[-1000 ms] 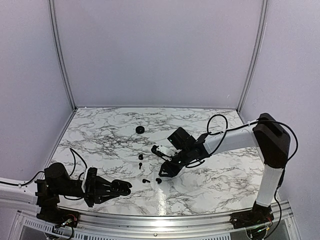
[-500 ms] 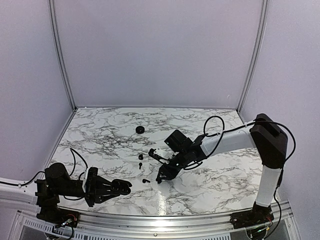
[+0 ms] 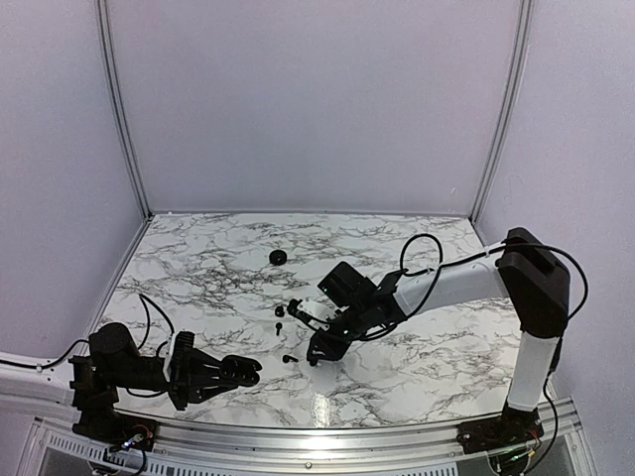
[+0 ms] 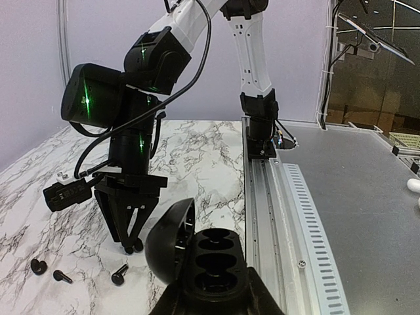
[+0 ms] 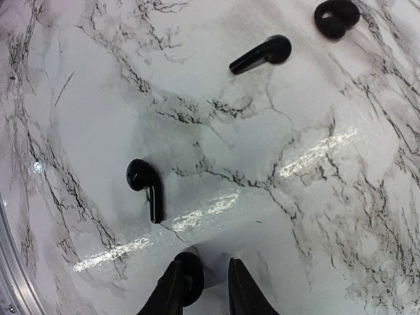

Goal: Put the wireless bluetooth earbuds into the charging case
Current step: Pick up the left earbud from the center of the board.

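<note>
Two grippers are engaged. Nearest, the left gripper (image 4: 210, 298) is closed on the charging case (image 4: 213, 262), which is held low by the near edge of the table (image 3: 446, 347) with its lid swung open; its dark sockets appear empty.

Just beyond, the right gripper (image 5: 203, 289) is lowered to the marble with its fingers set narrowly apart. A small rounded earbud (image 5: 190, 281) lies between them, against one finger, and a sliver of table is seen beside it. The step in hand is judged to be the first pick. What is called for next is a gentle closing on this tiny, smooth piece, which could easily be squeezed out sideways, followed by a lift and a carry to the open case.

Farther out, the other wireless bluetooth earbuds (image 5: 146, 187) are scattered loose on the table, well apart. Each is glossy black, with a bulbous head and a short stem. A black ring-shaped piece (image 5: 336, 16) lies beyond them.
</note>
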Robot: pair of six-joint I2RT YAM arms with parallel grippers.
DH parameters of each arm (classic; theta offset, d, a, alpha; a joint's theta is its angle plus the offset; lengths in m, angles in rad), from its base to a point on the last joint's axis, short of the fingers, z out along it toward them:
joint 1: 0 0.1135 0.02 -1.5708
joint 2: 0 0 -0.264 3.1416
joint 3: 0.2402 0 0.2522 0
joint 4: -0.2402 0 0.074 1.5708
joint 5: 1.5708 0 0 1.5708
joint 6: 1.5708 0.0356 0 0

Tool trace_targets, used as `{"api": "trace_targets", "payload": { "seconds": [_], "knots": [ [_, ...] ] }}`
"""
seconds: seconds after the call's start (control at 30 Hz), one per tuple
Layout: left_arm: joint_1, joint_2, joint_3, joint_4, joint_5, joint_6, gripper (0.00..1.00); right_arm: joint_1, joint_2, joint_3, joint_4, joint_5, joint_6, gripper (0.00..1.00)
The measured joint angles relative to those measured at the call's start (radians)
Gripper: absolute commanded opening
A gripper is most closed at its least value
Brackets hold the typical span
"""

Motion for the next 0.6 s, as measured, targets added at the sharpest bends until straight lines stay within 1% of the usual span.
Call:
{"api": "trace_targets", "payload": {
  "seconds": [0.07,0.17,0.37,0.6],
  "knots": [
    [0.0,0.0,0.0,0.0,0.0,0.0,0.0,0.006,-0.001,0.0,0.002,0.002,0.001,0.15],
    [0.0,0.0,0.0,0.0,0.0,0.0,0.0,0.01,-0.003,0.001,-0.002,0.002,0.001,0.1],
    [0.0,0.0,0.0,0.0,0.0,0.0,0.0,0.014,-0.006,0.002,-0.013,0.002,0.0,0.06],
    [0.0,0.0,0.0,-0.001,0.0,0.0,0.0,0.014,-0.008,0.002,-0.021,0.002,0.001,0.07]
  ]
}}
